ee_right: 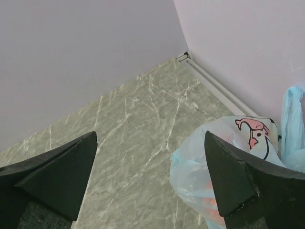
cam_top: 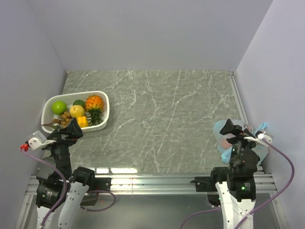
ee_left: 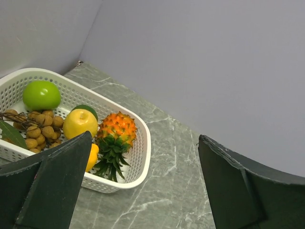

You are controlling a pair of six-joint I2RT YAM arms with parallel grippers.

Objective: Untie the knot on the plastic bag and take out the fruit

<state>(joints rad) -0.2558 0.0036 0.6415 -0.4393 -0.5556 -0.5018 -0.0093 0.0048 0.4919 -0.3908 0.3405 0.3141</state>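
The pale blue plastic bag (cam_top: 220,130) lies at the table's right edge by the wall, partly hidden under my right arm. In the right wrist view the bag (ee_right: 214,148) shows a pink cartoon print, with a handle loop (ee_right: 291,119) standing up at the far right. Orange-red fruit (ee_right: 212,206) shows faintly through the plastic. I cannot make out the knot. My right gripper (cam_top: 228,127) is open and empty, and hovers just left of and above the bag (ee_right: 150,138). My left gripper (cam_top: 75,129) is open and empty, near the basket's front (ee_left: 144,143).
A white slotted basket (cam_top: 76,94) stands at the left, holding a green apple (cam_top: 59,107), a yellow fruit (cam_top: 77,111), an orange pineapple-like fruit (cam_top: 94,102) and a longan bunch (cam_top: 64,119). Its rim (ee_left: 144,143) shows in the left wrist view. Walls enclose the left, back and right sides.
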